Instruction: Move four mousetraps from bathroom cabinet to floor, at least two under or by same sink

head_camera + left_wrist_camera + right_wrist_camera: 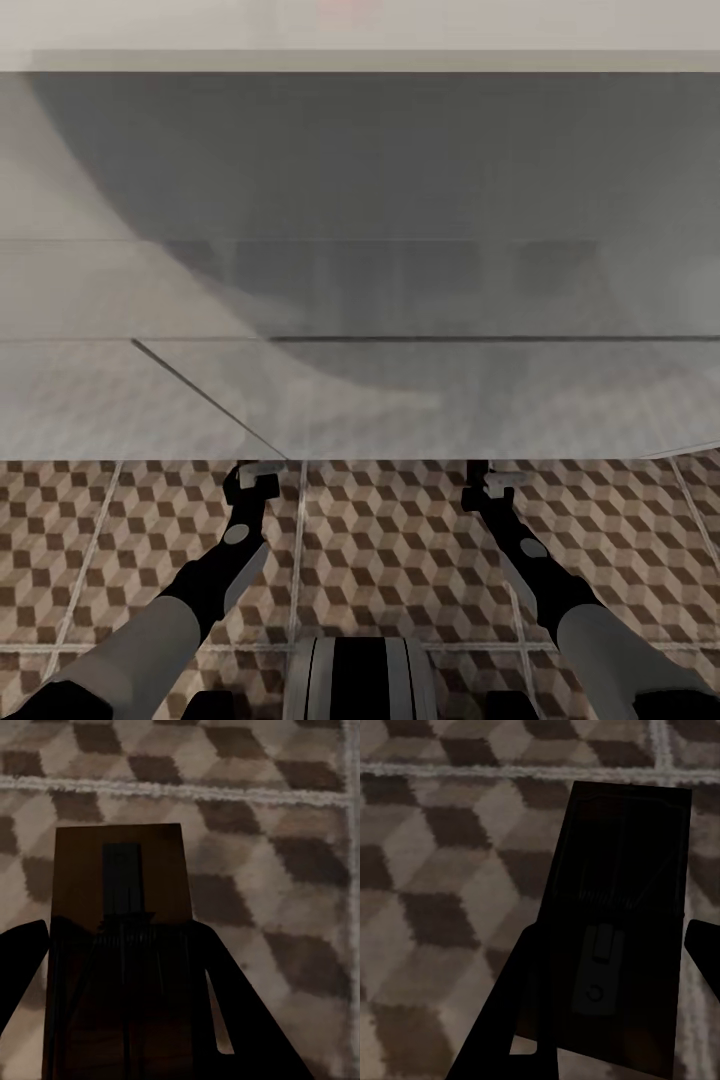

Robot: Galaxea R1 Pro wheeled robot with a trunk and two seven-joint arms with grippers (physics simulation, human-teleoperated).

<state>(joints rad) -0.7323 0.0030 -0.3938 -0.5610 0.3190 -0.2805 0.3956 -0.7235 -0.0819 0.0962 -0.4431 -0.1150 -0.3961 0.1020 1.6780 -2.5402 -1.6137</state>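
A mousetrap [120, 937] sits clamped in the left gripper [124, 1020], a second mousetrap [622, 930] clamped in the right gripper [611, 1020], both held above the cube-patterned bathroom floor [380, 540]; each looks a light, stiff wooden board, best pinched across its long edges, clear of the dark spring and bar; ahead, both arms reach toward a broad pale grey surface [360, 300], too blurred to identify.
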